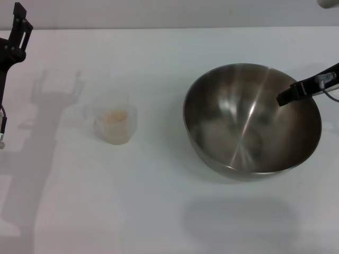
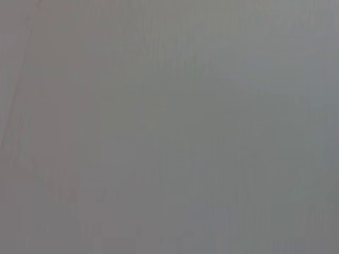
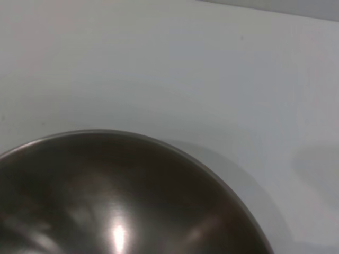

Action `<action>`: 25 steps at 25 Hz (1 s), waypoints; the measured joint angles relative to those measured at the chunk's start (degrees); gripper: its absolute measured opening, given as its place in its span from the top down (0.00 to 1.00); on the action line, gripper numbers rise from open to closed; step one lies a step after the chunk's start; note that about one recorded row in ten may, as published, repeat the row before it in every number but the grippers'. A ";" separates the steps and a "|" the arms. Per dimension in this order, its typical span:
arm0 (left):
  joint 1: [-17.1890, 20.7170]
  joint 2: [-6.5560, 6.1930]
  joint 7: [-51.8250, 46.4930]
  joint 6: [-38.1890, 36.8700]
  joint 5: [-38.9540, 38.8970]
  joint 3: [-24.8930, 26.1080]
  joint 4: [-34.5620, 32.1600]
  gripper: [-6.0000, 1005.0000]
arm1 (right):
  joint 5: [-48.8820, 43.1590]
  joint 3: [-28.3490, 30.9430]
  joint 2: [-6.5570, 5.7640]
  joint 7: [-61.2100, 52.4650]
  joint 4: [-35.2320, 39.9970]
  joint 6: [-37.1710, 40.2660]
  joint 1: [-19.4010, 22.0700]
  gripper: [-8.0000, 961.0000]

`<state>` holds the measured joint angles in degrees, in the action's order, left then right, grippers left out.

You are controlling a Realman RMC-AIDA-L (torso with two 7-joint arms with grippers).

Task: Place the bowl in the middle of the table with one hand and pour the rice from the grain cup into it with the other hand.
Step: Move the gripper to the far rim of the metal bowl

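1. The right gripper point(image 1: 286, 97) reaches in from the right edge of the head view, its dark tip over the inside of the bowl point(image 1: 249, 132) near the right rim. Whether it grips the rim cannot be told.
2. The left gripper point(image 1: 18, 26) is raised at the far left of the head view, well apart from the cup point(image 1: 114, 124). It is released. Its shadow falls on the bench point(image 1: 159, 211) beside the cup.
3. The bowl is large, round and of shiny steel, with a brushed inside that shows bright streaks and blurred reflections. It sits on the right half of the bench, and no grains are seen inside it.
4. In the right wrist view the bowl point(image 3: 106, 201) fills the lower part, its curved rim set against the white bench point(image 3: 159, 63).
5. The cup is small, clear and slightly frosted. It stands upright left of centre, well apart from the bowl.
6. The rice point(image 1: 115, 117) shows as a pale beige heap inside the cup.
7. The left wrist view shows only a plain grey field.
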<state>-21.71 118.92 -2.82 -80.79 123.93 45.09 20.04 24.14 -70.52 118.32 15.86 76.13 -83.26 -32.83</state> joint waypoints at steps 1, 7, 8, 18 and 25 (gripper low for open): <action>0.00 0.00 0.00 0.00 0.00 -0.01 0.01 0.17 | 0.04 0.05 0.13 0.45 -0.16 0.28 0.07 0.42; 0.31 0.00 0.00 -0.08 0.12 -0.13 0.45 0.17 | 0.13 0.20 0.48 2.45 -1.35 0.71 -0.15 0.51; 0.31 0.00 0.00 -0.08 0.12 -0.13 0.45 0.17 | 0.16 0.26 0.51 2.68 -1.49 0.73 -0.19 0.55; 0.44 0.09 0.00 -0.21 0.35 -0.50 0.68 0.17 | 3.58 2.25 0.58 5.54 -1.60 1.91 0.26 0.90; 0.34 0.15 0.00 -0.25 0.35 -0.60 0.71 0.17 | 5.87 4.91 0.59 7.90 -1.19 4.04 0.59 0.96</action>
<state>-21.37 119.06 -2.81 -81.04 124.28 44.49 20.75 30.01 -65.61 118.91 23.76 74.93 -79.22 -32.23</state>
